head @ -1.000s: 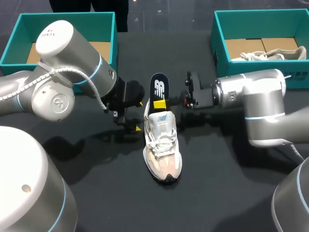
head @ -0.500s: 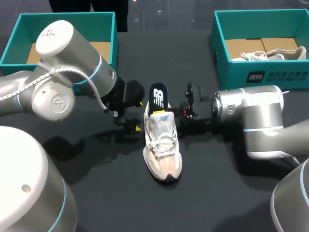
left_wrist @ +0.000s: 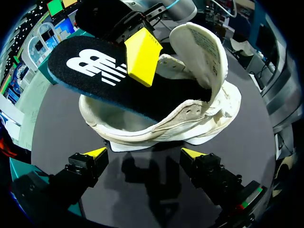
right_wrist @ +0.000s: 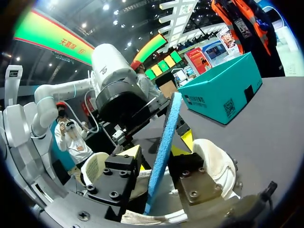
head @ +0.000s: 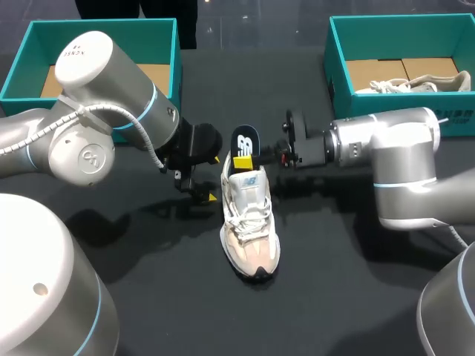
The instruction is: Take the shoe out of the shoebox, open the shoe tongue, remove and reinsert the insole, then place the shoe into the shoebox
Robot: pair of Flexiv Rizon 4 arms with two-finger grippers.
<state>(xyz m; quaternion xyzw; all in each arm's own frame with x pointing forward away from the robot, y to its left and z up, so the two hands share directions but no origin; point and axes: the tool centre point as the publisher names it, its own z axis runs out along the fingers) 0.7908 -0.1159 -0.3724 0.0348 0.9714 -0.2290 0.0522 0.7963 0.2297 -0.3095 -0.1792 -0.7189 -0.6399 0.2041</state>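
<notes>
Over the last second my right pincer (head: 249, 157) has carried the insole (head: 246, 139) lower into the shoe (head: 251, 226), dipping and then lifting again. It is pinching the insole, one yellow tip on the printed top face and the other finger beneath. My left pincer (left_wrist: 145, 152) is spread wide. The shoe's heel stands just ahead of it on the table (head: 148, 297), untouched, so the shoe lies between my two pincers.

I judge this to be the reinsertion step. The insole's front end is tucked in under the raised tongue (left_wrist: 199, 47), while its heel end juts out over the collar. The next move calls for a push forward and down towards the toe, perhaps with the left pincer bracing the heel.

The insole is a thin, bendy foam slab with a black cloth face and a blue edge. The shoe is soft cream mesh with white laces and a padded, curling tongue.
</notes>
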